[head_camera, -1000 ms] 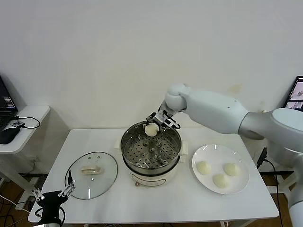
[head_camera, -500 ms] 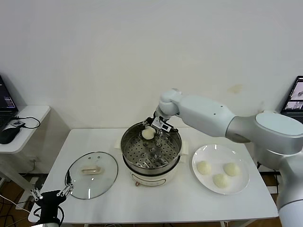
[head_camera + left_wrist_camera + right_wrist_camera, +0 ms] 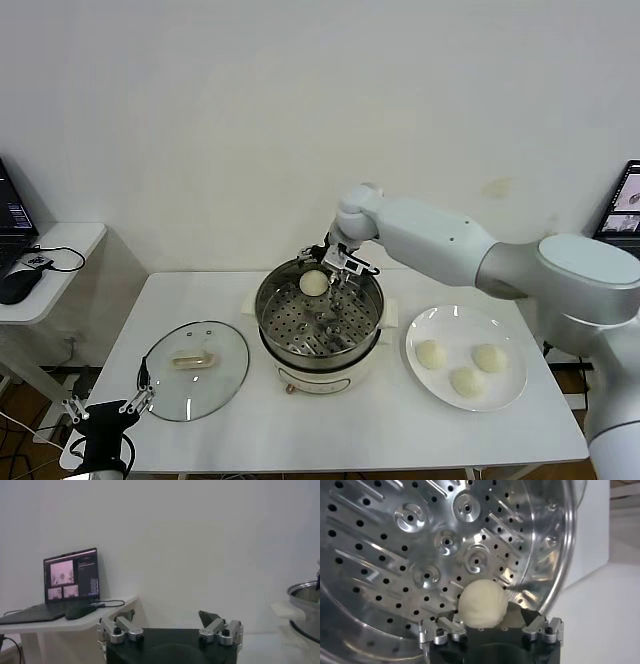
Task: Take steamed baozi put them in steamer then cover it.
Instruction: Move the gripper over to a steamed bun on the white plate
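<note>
One baozi [image 3: 314, 283] [image 3: 482, 602] lies on the perforated tray [image 3: 445, 545] at the far side of the steamer [image 3: 268, 322]. My right gripper [image 3: 335, 275] [image 3: 490, 617] hangs over the steamer's far rim. It is open, its jaws standing on either side of that bun with a gap showing at one finger. Three more baozi [image 3: 467, 381] rest on the white plate [image 3: 450, 322] to the right of the steamer. Low at the table's front left corner my left gripper [image 3: 110, 410] [image 3: 167, 617] is parked, open and empty.
The clear glass lid [image 3: 195, 370] lies flat on the table left of the steamer. A side table [image 3: 50, 262] with a laptop [image 3: 71, 580] and a mouse stands further left. The steamer's edge [image 3: 306, 610] shows in the left wrist view.
My right gripper carried the baozi down from above the rim onto the tray, then opened its jaws. The left arm has not moved.
</note>
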{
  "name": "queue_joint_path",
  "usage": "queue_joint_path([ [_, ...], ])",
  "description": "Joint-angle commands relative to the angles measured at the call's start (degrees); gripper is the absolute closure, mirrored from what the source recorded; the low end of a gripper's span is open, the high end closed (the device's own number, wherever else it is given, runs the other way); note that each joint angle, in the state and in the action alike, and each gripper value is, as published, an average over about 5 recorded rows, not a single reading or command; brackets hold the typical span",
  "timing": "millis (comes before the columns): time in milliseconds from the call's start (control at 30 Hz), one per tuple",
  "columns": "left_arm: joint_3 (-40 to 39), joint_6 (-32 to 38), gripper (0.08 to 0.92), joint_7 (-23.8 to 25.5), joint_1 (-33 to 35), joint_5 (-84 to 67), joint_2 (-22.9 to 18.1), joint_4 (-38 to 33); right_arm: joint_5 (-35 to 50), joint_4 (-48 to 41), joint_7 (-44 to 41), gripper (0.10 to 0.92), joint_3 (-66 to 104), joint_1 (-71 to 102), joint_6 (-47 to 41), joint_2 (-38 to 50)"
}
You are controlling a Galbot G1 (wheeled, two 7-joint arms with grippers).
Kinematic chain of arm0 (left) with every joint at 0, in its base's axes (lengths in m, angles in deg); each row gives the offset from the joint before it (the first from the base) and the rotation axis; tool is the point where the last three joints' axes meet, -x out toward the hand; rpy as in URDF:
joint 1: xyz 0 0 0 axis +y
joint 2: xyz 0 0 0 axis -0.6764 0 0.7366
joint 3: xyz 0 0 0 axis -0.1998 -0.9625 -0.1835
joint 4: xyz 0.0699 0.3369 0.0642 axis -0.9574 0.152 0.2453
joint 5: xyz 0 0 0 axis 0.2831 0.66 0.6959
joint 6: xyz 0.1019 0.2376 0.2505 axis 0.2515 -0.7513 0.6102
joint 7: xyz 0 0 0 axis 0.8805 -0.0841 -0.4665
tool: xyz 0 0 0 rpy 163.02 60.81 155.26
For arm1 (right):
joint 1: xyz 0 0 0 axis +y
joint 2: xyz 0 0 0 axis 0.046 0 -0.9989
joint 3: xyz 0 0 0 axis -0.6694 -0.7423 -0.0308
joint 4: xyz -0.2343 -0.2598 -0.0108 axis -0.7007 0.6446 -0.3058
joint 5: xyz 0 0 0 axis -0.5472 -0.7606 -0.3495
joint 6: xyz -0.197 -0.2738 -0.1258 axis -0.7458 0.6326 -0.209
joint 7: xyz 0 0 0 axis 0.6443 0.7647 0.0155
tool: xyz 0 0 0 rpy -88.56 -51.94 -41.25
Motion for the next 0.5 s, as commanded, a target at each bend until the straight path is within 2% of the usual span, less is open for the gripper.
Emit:
queue_joint_path([
  [33,0.5,-0.1,0.177,0.0,-0.2,-0.5,0.2,-0.1,19.5,16.5,-6.2,0.203,-0.8,-8.3,-21.9,12.7],
  [233,0.5,-0.6,0.177,0.2,-0.9,-0.7,0.6,-0.5,23.2,24.4,-8.7,0.203,2.7,-10.0,-35.6,26.4],
  [500,-0.3,-1.2,0.177,0.4,-1.2,-0.6,1.0,-1.0,23.8,35.4,-9.7,0.203,3.2,-7.9,-41.6,45.4],
])
